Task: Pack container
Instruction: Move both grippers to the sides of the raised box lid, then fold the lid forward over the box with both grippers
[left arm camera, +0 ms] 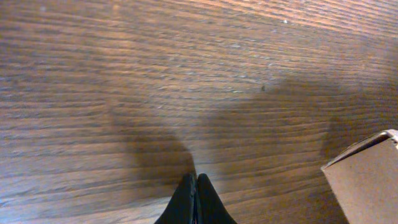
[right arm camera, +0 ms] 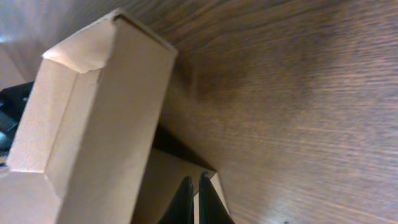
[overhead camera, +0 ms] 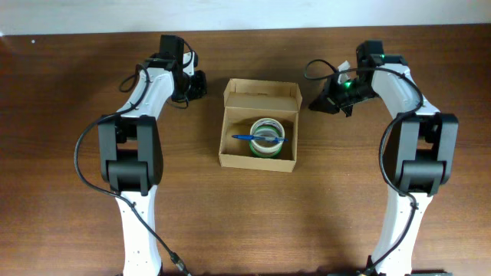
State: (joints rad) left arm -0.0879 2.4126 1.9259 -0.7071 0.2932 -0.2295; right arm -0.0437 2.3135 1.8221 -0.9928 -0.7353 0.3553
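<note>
The container [overhead camera: 259, 157] is a small tan cardboard box in the middle of the table, with its lid flap [overhead camera: 261, 96] standing open at the back. Inside lie a green and white tape roll [overhead camera: 265, 142] and a blue pen [overhead camera: 257, 139]. My left gripper [overhead camera: 199, 83] is shut and empty, over bare table left of the box; the left wrist view shows its tips [left arm camera: 196, 182] and a box corner [left arm camera: 367, 180]. My right gripper [overhead camera: 317, 104] is shut, just right of the lid; its tips [right arm camera: 194, 182] sit at the lid's small side flap [right arm camera: 216, 186].
The brown wooden table [overhead camera: 77, 215] stretches around the box. Both arm bases stand at the front edge, left [overhead camera: 134, 165] and right [overhead camera: 418, 165]. A pale wall strip [overhead camera: 77, 15] runs along the far edge.
</note>
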